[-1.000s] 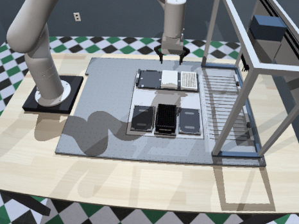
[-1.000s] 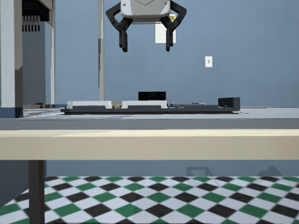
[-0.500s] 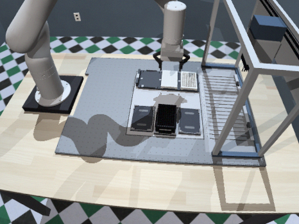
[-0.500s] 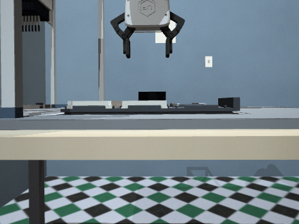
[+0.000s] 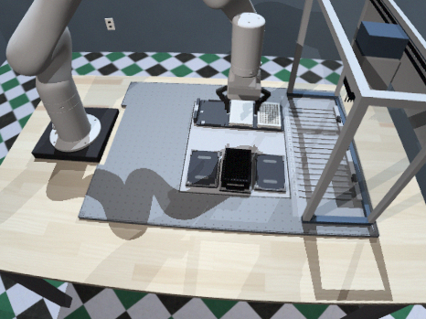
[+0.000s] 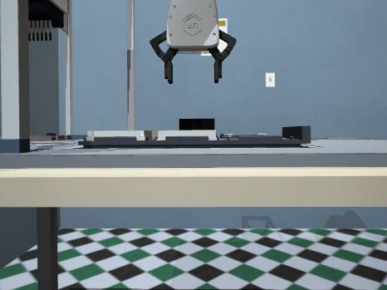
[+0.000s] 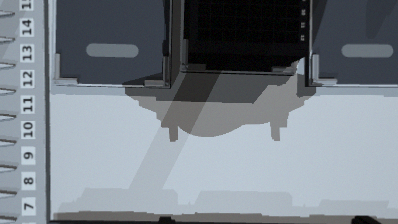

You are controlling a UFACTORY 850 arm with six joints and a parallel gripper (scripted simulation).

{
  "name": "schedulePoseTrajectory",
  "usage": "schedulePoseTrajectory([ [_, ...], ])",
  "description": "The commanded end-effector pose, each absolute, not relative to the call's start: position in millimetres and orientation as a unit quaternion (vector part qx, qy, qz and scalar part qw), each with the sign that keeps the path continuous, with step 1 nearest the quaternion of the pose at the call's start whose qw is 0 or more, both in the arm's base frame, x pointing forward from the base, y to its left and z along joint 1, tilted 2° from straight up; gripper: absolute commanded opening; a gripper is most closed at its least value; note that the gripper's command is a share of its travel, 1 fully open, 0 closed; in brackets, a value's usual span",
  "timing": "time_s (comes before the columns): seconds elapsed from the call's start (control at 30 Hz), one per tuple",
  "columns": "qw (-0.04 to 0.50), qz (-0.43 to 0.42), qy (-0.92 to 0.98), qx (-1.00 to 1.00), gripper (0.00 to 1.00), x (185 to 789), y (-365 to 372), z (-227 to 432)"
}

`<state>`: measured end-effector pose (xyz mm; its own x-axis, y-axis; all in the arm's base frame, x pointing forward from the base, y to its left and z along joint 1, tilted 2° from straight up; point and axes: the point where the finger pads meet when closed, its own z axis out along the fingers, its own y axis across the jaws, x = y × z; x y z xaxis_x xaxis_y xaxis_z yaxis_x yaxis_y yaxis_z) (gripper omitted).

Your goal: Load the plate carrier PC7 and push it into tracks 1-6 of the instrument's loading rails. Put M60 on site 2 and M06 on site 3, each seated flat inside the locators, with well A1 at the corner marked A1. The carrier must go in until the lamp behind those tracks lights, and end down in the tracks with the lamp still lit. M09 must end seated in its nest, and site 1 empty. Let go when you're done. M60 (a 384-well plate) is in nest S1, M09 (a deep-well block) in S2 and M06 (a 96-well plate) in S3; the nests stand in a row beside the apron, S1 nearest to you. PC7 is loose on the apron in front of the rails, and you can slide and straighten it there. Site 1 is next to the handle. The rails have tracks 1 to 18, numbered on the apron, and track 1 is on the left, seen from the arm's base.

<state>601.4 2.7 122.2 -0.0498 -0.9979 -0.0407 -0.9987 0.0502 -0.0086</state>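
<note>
Exterior view: my claw (image 6: 193, 78) hangs released, gripping nothing, high above carrier PC7 (image 6: 249, 140); M09 (image 7: 245, 35) sits ahead in its nest.

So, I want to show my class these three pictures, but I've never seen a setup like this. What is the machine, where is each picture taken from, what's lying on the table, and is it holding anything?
The grey machine is a single robot arm bolted to a table. At its end hangs the tool, two black fingers, spread wide and holding nothing.

The first picture looks down from above, the second looks level from the side, and the third comes from a camera on the arm's wrist, looking down.

On the grey surface lies a long dark carrier holding two white lab plates: a fine-welled one and a coarser one. The carrier's third spot, at the handle end, looks empty. Beside it stand three nests; the middle one holds a black deep block, and the outer two are empty. To the right are numbered rails under a tall frame.
</note>
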Motion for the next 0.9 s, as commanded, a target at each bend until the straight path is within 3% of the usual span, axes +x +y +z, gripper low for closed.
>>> schedulePoseTrajectory([
  [0.0, 0.019, 0.01, 0.724, -0.689, 1.0, 602, 2, 123],
  [0.87, 0.019, 0.01, 0.724, -0.689, 1.0, 603, 3, 100],
])
